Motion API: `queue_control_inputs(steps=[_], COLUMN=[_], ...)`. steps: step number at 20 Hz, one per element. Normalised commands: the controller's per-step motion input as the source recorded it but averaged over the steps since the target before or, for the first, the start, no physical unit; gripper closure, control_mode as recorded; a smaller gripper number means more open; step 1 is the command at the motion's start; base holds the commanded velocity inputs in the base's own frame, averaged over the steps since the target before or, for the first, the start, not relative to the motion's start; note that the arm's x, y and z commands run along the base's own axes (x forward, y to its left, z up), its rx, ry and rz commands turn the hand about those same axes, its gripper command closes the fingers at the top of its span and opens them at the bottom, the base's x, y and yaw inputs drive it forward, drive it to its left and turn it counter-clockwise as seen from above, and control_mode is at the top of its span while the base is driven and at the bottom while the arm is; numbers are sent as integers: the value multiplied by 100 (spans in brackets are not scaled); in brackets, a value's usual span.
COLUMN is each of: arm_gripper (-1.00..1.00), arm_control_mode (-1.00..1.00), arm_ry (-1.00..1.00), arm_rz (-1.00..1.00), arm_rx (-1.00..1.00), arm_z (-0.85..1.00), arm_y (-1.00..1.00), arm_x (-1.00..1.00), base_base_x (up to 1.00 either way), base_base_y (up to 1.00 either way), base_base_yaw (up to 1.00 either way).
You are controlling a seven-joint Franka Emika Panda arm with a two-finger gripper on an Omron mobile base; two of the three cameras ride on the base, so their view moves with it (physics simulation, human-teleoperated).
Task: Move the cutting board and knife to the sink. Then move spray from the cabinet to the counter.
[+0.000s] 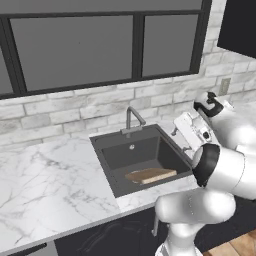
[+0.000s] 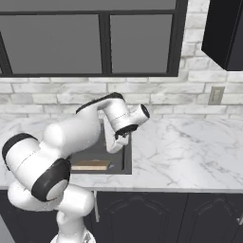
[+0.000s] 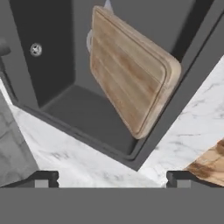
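One cutting board (image 3: 131,74) lies inside the dark sink (image 1: 107,145), leaning against its wall, clear of the pincer (image 3: 113,178). Its fingertips (image 3: 43,178) stand wide apart, holding nothing, above the sink's rim and the marble counter (image 1: 45,180).

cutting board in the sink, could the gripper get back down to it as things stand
Probably yes: the open gripper hangs right above the sink, and the cutting board lies uncovered, tilted against the basin wall with nothing between them.
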Motion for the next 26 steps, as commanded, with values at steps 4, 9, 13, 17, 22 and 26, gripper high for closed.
queue_control_inputs(steps=[4, 9, 13, 17, 22, 26], arm_gripper=[-100, -100, -100, -100, -100, -100], arm_control_mode=[-100, -100, -100, -100, 100, 100], arm_ry=[-50, -72, -68, -11, 0, 0], arm_rz=[20, 22, 17, 0, 0, 0], arm_rx=[-54, -58, -44, -5, 0, 0], arm_z=[73, 60, 72, 23, 0, 0], arm_y=[0, 0, 3, 2, 0, 0], arm_x=[-100, -86, -60, -4, -4, 0], base_base_x=[0, 0, 0, 0, -33, -59], base_base_y=[0, 0, 0, 0, -4, -7], base_base_yaw=[0, 0, 0, 0, -21, -76])
